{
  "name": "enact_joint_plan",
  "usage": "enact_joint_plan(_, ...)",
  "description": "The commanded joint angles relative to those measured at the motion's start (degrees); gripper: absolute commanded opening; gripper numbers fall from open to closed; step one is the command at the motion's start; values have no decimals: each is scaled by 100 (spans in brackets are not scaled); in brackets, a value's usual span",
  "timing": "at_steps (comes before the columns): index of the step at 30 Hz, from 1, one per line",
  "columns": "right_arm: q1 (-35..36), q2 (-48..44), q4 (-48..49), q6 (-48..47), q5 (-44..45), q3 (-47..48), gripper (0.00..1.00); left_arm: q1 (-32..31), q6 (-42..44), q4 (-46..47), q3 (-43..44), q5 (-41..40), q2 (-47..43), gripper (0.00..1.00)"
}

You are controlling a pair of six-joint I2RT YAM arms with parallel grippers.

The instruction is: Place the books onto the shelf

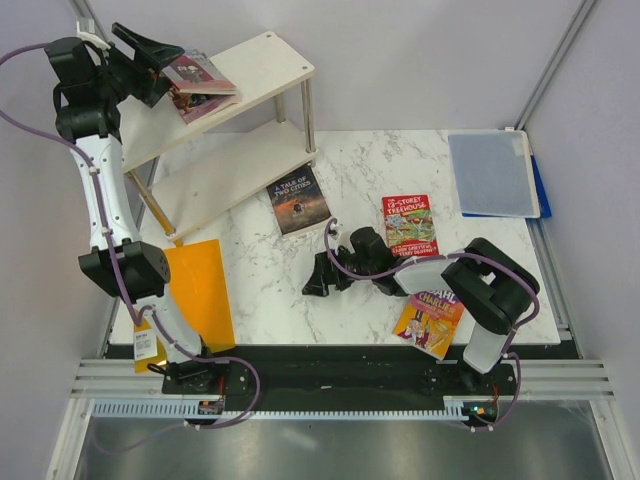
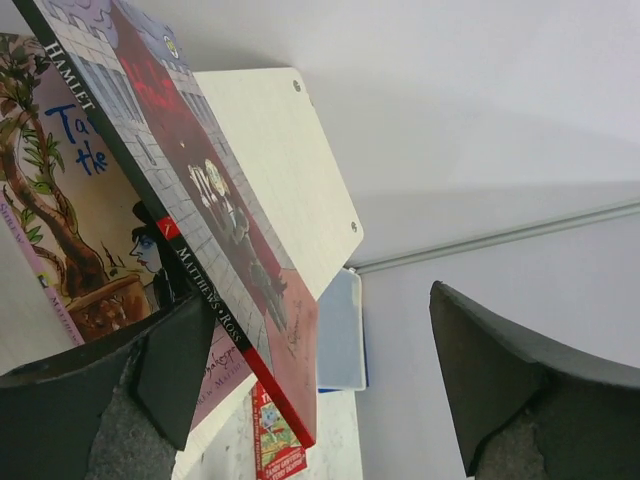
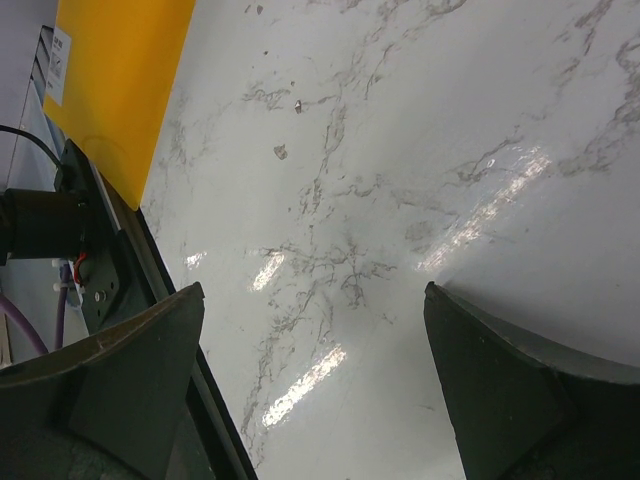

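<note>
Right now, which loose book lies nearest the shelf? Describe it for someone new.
Start at the two-tier pale wood shelf at the far left of the white marble table. Just off its lower board's right-hand corner a thin dark paperback lies flat, face up. It alone has a near-black cover, titled A Tale of Two Cities; the red-and-green paperback beside it is far brighter.

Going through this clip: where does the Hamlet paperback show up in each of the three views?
Top external: the Hamlet book is at the upper left, lying on another book on the top board of the shelf.
Left wrist: it fills the upper left, its spine running diagonally down to the right.
Right wrist: not in it.
Shared landmark: the shelf's pale top board, seen behind the book in the left wrist view.
</note>
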Motion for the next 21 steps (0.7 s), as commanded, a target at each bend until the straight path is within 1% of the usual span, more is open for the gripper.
enact_joint_plan(1,27,57,325,59,-115,-49,98,47,530,-342,261,-7,175,95)
enact_joint_plan(5,35,48,325,59,-141,-49,98,91,742,-667,252,-139,228,94)
enact_joint_plan(12,35,92,369,77,-168,-31,98,82,1189,-1107,226,-16,360,94)
enact_joint_plan(21,27,189,430,129,-220,-5,98,74,1717,-1555,208,-578,44,95)
